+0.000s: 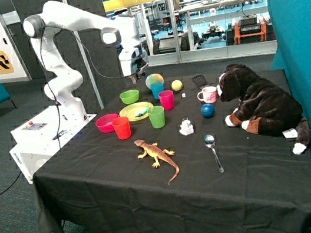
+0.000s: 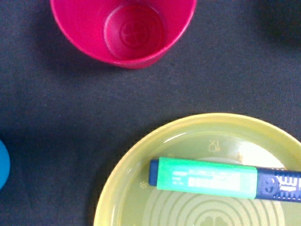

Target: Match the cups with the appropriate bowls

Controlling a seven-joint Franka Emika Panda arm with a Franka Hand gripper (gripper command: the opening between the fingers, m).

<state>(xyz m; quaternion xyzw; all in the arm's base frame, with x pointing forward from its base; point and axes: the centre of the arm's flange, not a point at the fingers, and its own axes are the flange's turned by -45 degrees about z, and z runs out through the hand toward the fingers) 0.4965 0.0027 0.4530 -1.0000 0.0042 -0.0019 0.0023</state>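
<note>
My gripper [image 1: 137, 70] hangs high above the back of the table, over the area of the yellow-green plate and the magenta-pink cup. The magenta-pink cup [image 1: 166, 99] [image 2: 124, 28] stands upright and empty beside the plate. Just in front of the plate stands the light green cup [image 1: 157, 117]. The lime green bowl [image 1: 129, 96] sits behind the plate, and the magenta-pink bowl [image 1: 107, 122] lies near the table edge on the robot's side. Neither bowl holds a cup.
The yellow-green plate [image 1: 136, 111] [image 2: 141, 169] carries a green highlighter [image 2: 207, 178]. Around it are a red cup [image 1: 121, 128], a blue cup [image 1: 157, 90] [image 2: 2, 165], three balls, a white mug [image 1: 207, 94], a plush dog [image 1: 260, 102], a toy lizard [image 1: 157, 155] and a spoon [image 1: 212, 152].
</note>
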